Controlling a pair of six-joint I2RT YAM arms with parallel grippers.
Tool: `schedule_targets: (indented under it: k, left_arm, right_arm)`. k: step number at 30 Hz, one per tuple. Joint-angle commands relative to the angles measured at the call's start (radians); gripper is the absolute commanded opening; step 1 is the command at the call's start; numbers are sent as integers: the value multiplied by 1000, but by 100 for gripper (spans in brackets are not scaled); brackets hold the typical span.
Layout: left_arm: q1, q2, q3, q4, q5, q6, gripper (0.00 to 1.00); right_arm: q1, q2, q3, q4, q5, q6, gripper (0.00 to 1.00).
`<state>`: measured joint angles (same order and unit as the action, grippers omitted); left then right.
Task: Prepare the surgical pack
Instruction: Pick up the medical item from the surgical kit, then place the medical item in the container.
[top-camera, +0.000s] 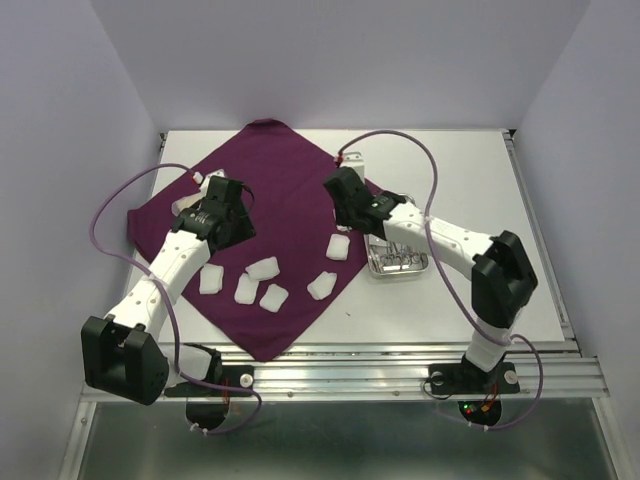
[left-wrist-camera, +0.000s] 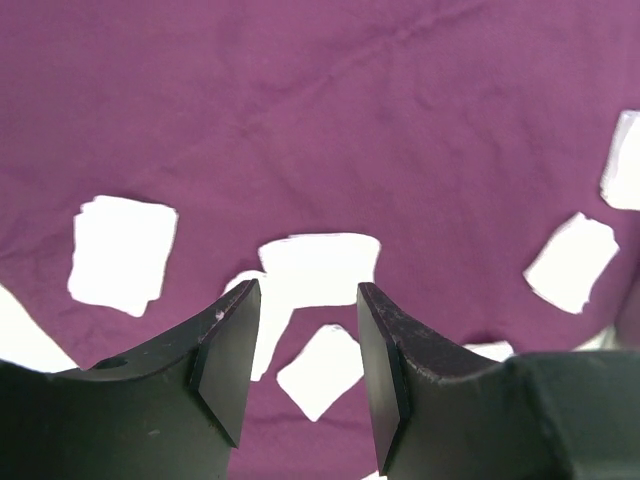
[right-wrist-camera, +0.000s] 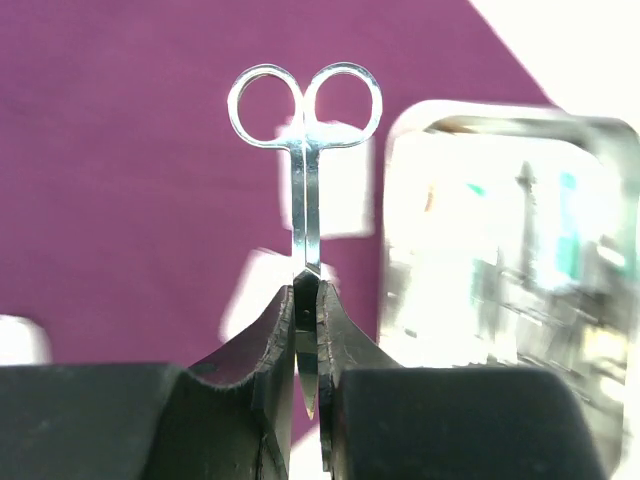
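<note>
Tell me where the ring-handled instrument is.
Right wrist view: the ring-handled instrument is clamped in the right gripper, over the purple cloth, just left of the steel tray.

The left arm (top-camera: 165, 268) and right arm (top-camera: 445, 235) both angle inward. The left end effector (left-wrist-camera: 308, 292) hangs with jaws parted; the right end effector (right-wrist-camera: 307, 288) is clamped on scissors (right-wrist-camera: 306, 170).

The cloth (top-camera: 285, 215) is a plain deep purple with no pattern. The gauze pads (top-camera: 263, 268) on it are plain white. The tray (top-camera: 398, 265) is shiny silver steel, and the scissors (right-wrist-camera: 305, 150) are the same bright silver. The left tool (left-wrist-camera: 305, 300) and right tool (right-wrist-camera: 307, 290) are matt black. The arms (top-camera: 172, 265) are white with black joints, and their cables (top-camera: 95, 228) are pale lilac. The worktop (top-camera: 470, 180) is white.
</note>
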<state>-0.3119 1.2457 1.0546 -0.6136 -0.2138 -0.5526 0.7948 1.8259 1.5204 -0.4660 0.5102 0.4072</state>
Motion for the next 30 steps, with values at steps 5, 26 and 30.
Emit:
schedule_targets:
  k: [5,26,30]
  left_arm:
    - [4,-15,8,66,119,22,54]
    - [4,41,16,66,149,43,54]
    - [4,44,21,63,149,46,54]
  right_arm:
    - [-147,-238,-281,78,-19,-57,1]
    - [-256,-289,-456,72,-50,-64,50]
    - [-256,-297,-391,41,-55,-74,50]
